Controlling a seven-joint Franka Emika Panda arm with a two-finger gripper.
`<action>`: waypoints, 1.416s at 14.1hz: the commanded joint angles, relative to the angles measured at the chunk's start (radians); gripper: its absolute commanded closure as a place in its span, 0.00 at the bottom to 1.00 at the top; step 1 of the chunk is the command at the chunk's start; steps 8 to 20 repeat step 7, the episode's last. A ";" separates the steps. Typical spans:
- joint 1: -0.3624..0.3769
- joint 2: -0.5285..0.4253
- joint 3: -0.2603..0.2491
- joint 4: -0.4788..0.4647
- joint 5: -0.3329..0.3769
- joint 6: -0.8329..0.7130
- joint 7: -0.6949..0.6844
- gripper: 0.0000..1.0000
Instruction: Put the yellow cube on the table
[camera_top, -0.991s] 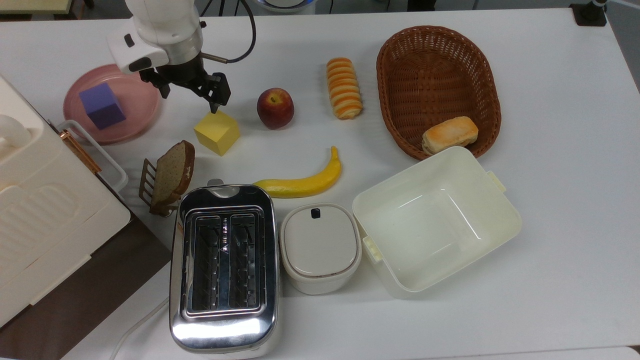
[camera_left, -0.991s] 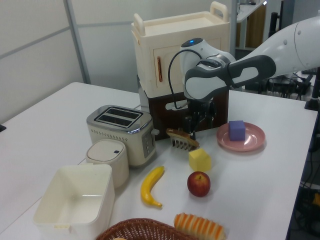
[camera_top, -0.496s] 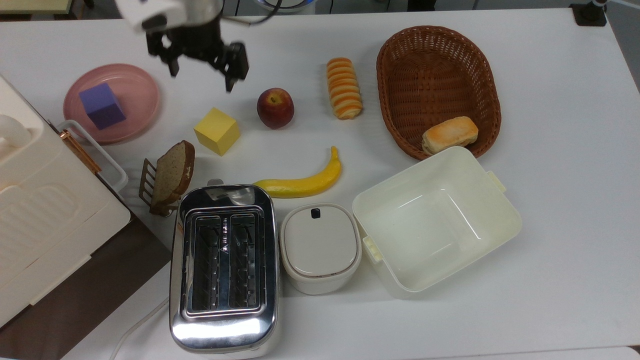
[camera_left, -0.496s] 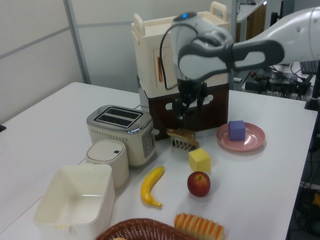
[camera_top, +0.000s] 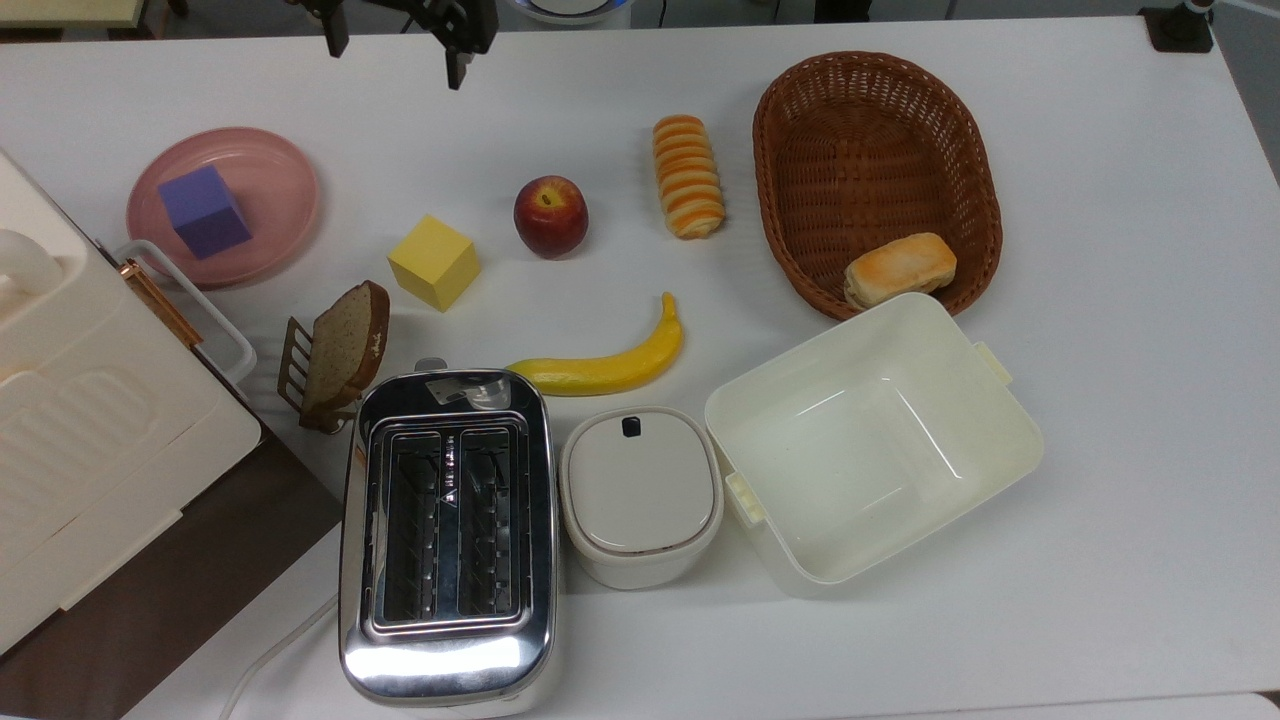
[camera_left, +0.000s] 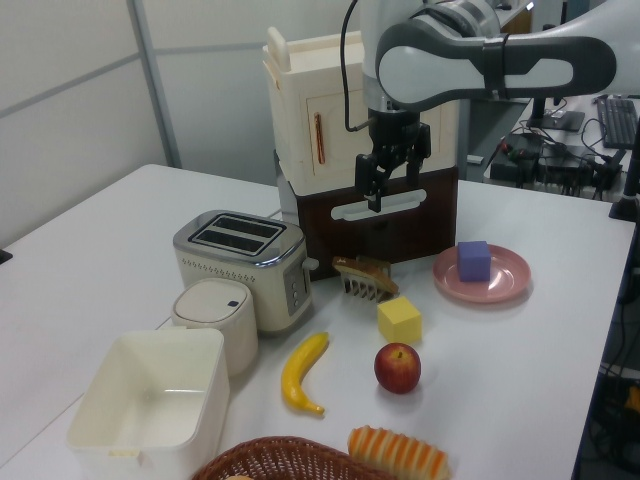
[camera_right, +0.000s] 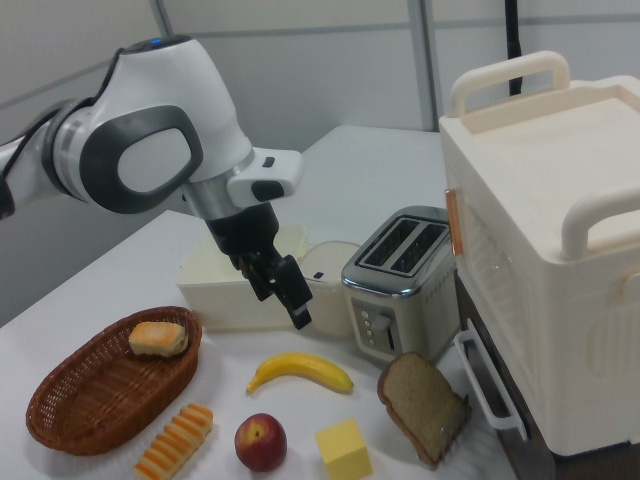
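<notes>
The yellow cube (camera_top: 433, 262) rests on the white table (camera_top: 1100, 300), between a pink plate and a red apple. It also appears on the table in the left view (camera_left: 399, 320) and at the bottom of the right view (camera_right: 343, 449). My gripper (camera_top: 392, 65) hangs high above the table at the top view's upper edge, well clear of the cube. Its fingers stand wide apart, open, with nothing between them. In the left view the gripper (camera_left: 392, 188) hovers above and behind the cube. In the right view it (camera_right: 283, 300) hangs over the banana.
A purple cube (camera_top: 203, 210) sits on the pink plate (camera_top: 280, 175). Near the yellow cube lie an apple (camera_top: 550, 215), a banana (camera_top: 610, 365), a bread slice on a rack (camera_top: 345, 345) and a toaster (camera_top: 447, 530). A wicker basket (camera_top: 790, 150) and white bin (camera_top: 870, 435) stand on the top view's right.
The gripper, just above the cube's top a second ago, has risen and drawn back toward the top view's upper edge. The cube stays put on the table.
</notes>
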 joint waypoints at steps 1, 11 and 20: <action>0.017 0.003 -0.041 0.001 0.027 -0.014 -0.052 0.00; 0.021 0.004 -0.038 0.010 0.027 -0.023 -0.052 0.00; 0.021 0.004 -0.038 0.010 0.027 -0.023 -0.052 0.00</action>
